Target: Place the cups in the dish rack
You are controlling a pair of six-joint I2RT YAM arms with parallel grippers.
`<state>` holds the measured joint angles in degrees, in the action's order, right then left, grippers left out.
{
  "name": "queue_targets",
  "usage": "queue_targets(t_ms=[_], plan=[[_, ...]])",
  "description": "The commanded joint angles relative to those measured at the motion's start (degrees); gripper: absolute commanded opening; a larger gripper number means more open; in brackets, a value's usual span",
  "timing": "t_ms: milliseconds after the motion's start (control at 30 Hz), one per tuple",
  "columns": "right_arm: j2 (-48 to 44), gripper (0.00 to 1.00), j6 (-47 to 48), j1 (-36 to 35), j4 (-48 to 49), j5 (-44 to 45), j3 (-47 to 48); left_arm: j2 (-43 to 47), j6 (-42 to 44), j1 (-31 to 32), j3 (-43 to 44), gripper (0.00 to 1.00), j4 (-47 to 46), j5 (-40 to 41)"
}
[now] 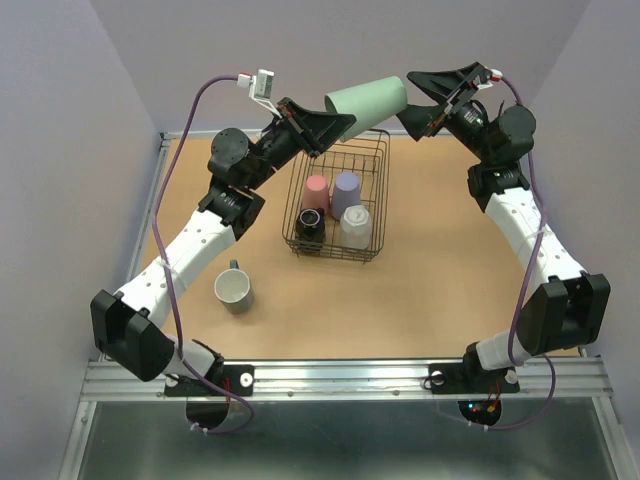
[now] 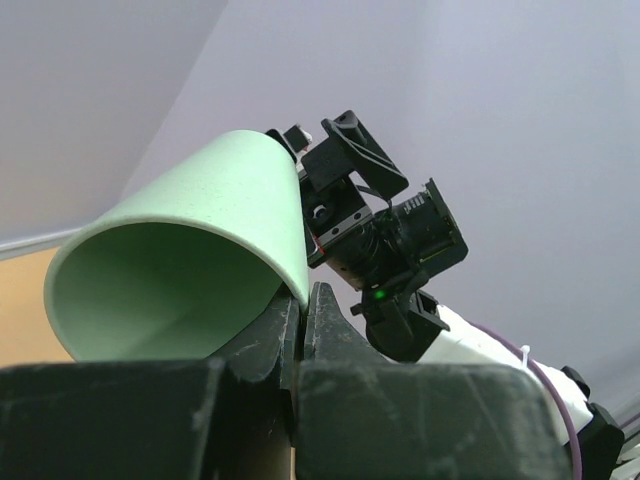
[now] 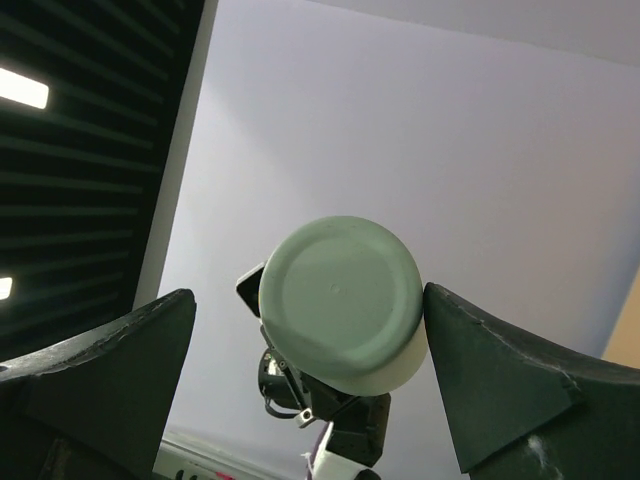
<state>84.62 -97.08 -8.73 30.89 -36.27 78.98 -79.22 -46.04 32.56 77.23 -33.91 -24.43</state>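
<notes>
The pale green cup (image 1: 366, 101) hangs on its side high above the dish rack (image 1: 372, 168). My left gripper (image 1: 338, 126) is shut on its rim, one finger inside the mouth and one outside, as the left wrist view shows (image 2: 303, 296). My right gripper (image 1: 412, 100) is open at the cup's base. In the right wrist view the cup's base (image 3: 340, 300) sits between the spread fingers (image 3: 309, 292), close to the right finger (image 3: 480, 380) and apart from the left one. Pink (image 1: 316, 189), lavender (image 1: 346, 186), dark brown (image 1: 311, 222) and white (image 1: 356, 226) cups stand in the rack.
A grey-blue mug with cream inside (image 1: 234, 288) stands on the tan table (image 1: 420, 290), left of and nearer than the rack, beside my left forearm. Lavender walls close in the back and sides. A metal rail runs along the near edge.
</notes>
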Motion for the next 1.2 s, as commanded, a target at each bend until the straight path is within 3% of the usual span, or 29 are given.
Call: queue_targets(t_ms=[0, 267, 367, 467, 500, 600, 700, 733, 767, 833, 900, 933, 1100, 1167], plan=[[-0.77, 1.00, -1.63, -1.20, 9.27, 1.47, -0.32, 0.30, -0.45, 0.23, -0.41, 0.00, -5.72, -1.24], [0.11, 0.99, 3.12, -3.92, 3.21, 1.29, 1.00, -3.74, -0.28, 1.63, 2.04, 0.00, -6.87, -2.47], [0.55, 0.91, 4.79, -4.28, 0.66, 1.12, 2.31, -4.71, -0.01, 2.16, 2.57, 0.00, -6.87, -3.00], [1.07, 0.70, 5.32, -4.28, -0.57, 1.03, 3.11, -4.80, 0.69, 2.60, 2.31, 0.00, -7.13, -3.35], [1.25, 0.57, 5.67, -4.28, -0.92, 1.03, 3.28, -4.80, 0.78, 2.77, 2.05, 0.00, -7.05, -3.35], [2.04, 0.41, 6.63, -4.54, -3.38, 0.50, 4.60, -4.89, 1.13, 2.78, 1.87, 0.00, -7.05, -3.79], [2.57, 0.11, 9.96, -4.72, -6.98, 0.24, 6.09, -5.77, 1.39, 2.69, 2.04, 0.00, -6.78, -5.19], [2.66, 0.04, 10.93, -4.63, -9.60, 0.41, 6.53, -5.94, 1.39, 2.43, 2.13, 0.04, -6.43, -5.63], [2.66, 0.00, 12.25, -4.63, -11.28, 0.67, 7.15, -6.03, 1.39, 2.25, 2.31, 0.15, -6.00, -6.07], [2.92, 0.00, 16.21, -4.63, -14.10, 1.29, 8.99, -5.42, 1.74, 1.81, 1.96, 0.46, -3.98, -6.25], [3.44, 0.00, 18.40, -4.63, -15.95, 1.90, 9.52, -3.32, 3.93, 1.02, 0.82, 0.90, -0.31, -4.50], [3.71, 0.00, 18.94, -4.63, -17.17, 1.99, 10.05, -2.44, 5.16, 0.76, 0.55, 0.99, 1.55, -3.53], [6.25, 0.00, 25.25, -4.54, -21.22, 3.84, 12.42, 2.48, 14.38, -1.09, 0.38, 0.99, 19.89, 6.99], [8.45, 0.00, 28.59, -4.45, -25.43, 4.98, 14.87, 5.56, 15.71, -1.44, -0.67, 0.99, 23.08, 9.56]])
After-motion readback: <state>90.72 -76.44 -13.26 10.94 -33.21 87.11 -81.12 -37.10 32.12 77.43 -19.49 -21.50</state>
